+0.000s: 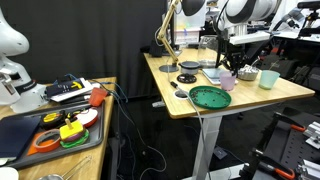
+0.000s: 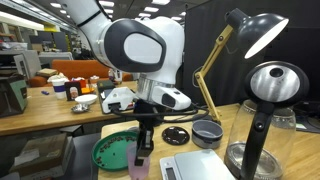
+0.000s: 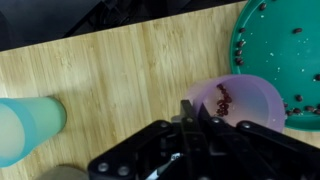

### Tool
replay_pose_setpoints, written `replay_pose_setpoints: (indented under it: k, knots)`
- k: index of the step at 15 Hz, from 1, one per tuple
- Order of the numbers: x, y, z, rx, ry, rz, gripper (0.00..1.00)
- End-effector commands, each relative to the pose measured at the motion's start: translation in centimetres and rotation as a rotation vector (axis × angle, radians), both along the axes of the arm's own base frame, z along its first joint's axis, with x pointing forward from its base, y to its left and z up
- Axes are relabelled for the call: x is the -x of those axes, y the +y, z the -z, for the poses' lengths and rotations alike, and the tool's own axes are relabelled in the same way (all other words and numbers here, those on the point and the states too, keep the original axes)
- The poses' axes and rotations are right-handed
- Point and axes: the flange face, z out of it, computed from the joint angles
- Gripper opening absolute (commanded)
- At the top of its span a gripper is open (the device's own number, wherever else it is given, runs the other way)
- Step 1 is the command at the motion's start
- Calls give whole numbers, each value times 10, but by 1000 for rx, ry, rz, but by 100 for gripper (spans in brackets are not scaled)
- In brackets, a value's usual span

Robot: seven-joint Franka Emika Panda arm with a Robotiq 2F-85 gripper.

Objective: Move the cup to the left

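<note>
The cup [image 3: 248, 100] is a small pale pink-lilac tumbler with dark crumbs inside. It stands on the wooden table next to the round green plate [image 3: 285, 45]. It shows in both exterior views [image 1: 227, 82] [image 2: 140, 168]. My gripper [image 3: 193, 113] comes down from above, and its two fingers are pinched together on the cup's rim on the side away from the plate. It also shows in both exterior views [image 1: 228, 68] [image 2: 142, 150]. I cannot tell whether the cup's base touches the table.
A pale mint-green cup [image 3: 25, 130] [image 1: 268, 78] stands apart on the table. Near the plate [image 1: 210, 96] [image 2: 115, 150] are a grey bowl [image 2: 207, 132], a black disc [image 2: 175, 135], a scale [image 2: 195, 165], a kettle [image 2: 268, 120] and a desk lamp [image 2: 255, 35]. The table's edge is close to the plate.
</note>
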Motion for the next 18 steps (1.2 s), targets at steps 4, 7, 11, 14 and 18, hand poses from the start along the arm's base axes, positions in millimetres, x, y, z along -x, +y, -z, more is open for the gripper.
replay_pose_setpoints:
  k: [4, 7, 11, 14, 18]
  knots:
    - [-6, 29, -46, 54, -88, -39, 1]
    - [-17, 40, -68, 77, -132, -15, 1]
    - [-40, 46, -90, 81, -171, 22, 1]
    - [-64, 51, -120, 96, -218, 46, 1]
    - [-89, 50, -144, 130, -209, 81, 1]
